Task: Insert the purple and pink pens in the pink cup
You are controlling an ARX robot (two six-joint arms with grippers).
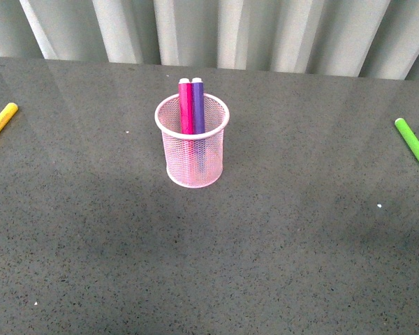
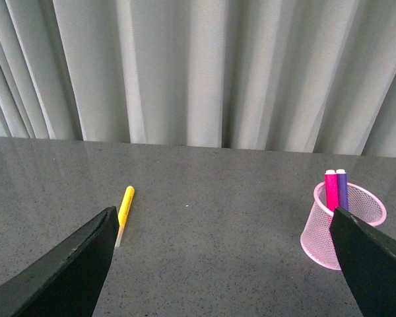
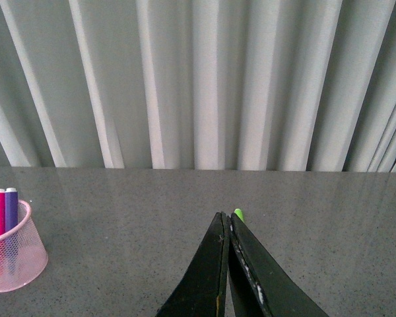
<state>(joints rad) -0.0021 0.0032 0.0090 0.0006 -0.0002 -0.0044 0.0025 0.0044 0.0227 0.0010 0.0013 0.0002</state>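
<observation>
The pink cup [image 1: 192, 149] stands upright in the middle of the dark table. The hot pink pen [image 1: 186, 105] and the purple pen [image 1: 197, 105] stand side by side inside it, leaning on the far rim, tops above the rim. The cup also shows in the left wrist view [image 2: 340, 228] and in the right wrist view [image 3: 13, 254], each with both pens in it. My left gripper [image 2: 224, 228] is open and empty, well back from the cup. My right gripper [image 3: 226, 218] is shut on nothing. Neither arm shows in the front view.
A yellow marker [image 1: 0, 123] lies at the table's left edge and shows in the left wrist view [image 2: 125, 206]. A lime green marker [image 1: 413, 146] lies at the right edge; its tip peeks past my right gripper [image 3: 238, 214]. Pale curtains hang behind the table.
</observation>
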